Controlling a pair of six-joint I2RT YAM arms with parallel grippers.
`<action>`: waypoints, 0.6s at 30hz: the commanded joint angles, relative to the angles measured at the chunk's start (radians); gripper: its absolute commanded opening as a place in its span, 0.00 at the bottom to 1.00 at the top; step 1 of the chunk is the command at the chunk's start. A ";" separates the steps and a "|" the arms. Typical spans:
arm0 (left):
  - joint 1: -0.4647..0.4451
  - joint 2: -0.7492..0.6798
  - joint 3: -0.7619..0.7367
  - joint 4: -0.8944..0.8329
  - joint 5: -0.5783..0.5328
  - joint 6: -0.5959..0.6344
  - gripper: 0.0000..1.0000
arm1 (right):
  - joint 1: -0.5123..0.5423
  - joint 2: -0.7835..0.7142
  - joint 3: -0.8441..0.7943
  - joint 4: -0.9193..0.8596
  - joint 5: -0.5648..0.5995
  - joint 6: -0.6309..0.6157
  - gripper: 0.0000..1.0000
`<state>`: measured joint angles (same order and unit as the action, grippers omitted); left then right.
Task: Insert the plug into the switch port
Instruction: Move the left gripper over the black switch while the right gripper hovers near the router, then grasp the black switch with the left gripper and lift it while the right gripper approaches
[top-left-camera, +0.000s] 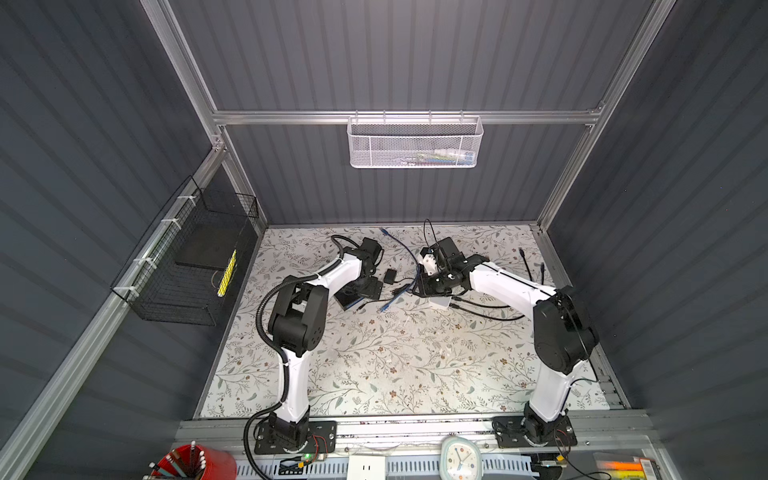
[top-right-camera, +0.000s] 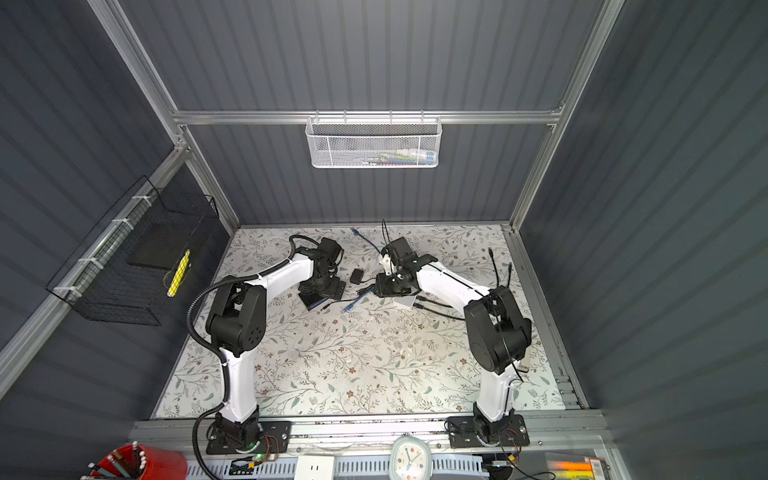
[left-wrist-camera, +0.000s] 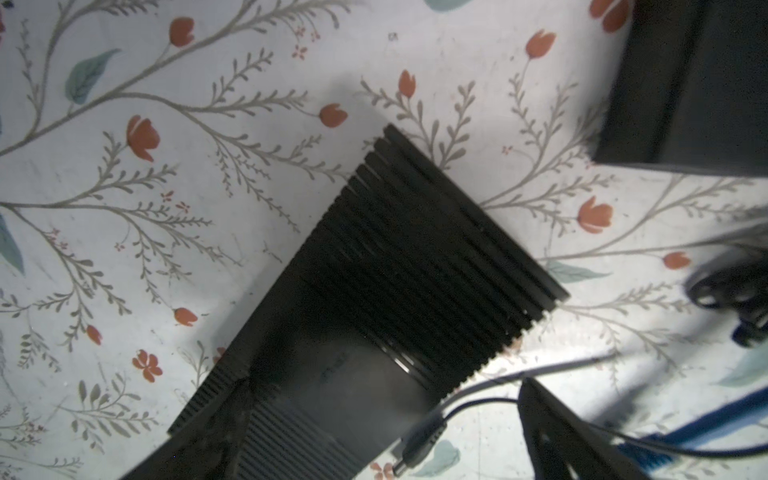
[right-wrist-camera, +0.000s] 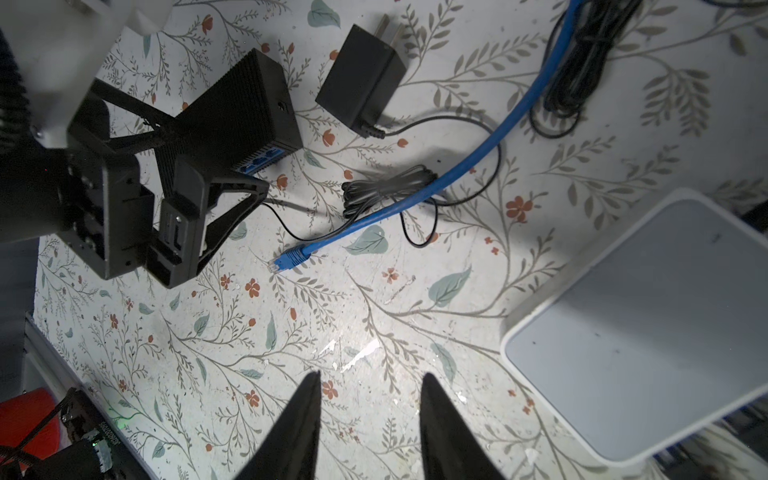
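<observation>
Straddling the switch (right-wrist-camera: 237, 108), left fingers (right-wrist-camera: 241, 183) gape wide. Right fingers (right-wrist-camera: 299, 424) (half-open, empty) should next grasp the loose plug (right-wrist-camera: 286, 259).

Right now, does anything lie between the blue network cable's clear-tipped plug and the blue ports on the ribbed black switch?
Yes. A thin black power lead crosses between plug and ports, and one finger of the open left gripper sits close in front of those ports.

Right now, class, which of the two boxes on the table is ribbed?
The black plastic box with blue ports; the white plastic box has a smooth top.
</observation>
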<state>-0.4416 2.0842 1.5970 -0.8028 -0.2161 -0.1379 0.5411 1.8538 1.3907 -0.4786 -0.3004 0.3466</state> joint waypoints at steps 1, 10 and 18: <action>0.008 0.069 0.042 -0.063 -0.002 0.030 0.99 | -0.006 -0.043 -0.020 0.006 -0.015 -0.015 0.41; 0.038 0.103 0.072 -0.050 -0.024 0.062 1.00 | -0.024 -0.085 -0.071 0.018 -0.015 -0.014 0.41; 0.041 0.140 0.078 -0.063 0.038 0.075 0.79 | -0.035 -0.103 -0.091 0.025 -0.013 -0.012 0.41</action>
<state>-0.4042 2.1677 1.6764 -0.8173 -0.2157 -0.0757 0.5110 1.7752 1.3113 -0.4599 -0.3103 0.3470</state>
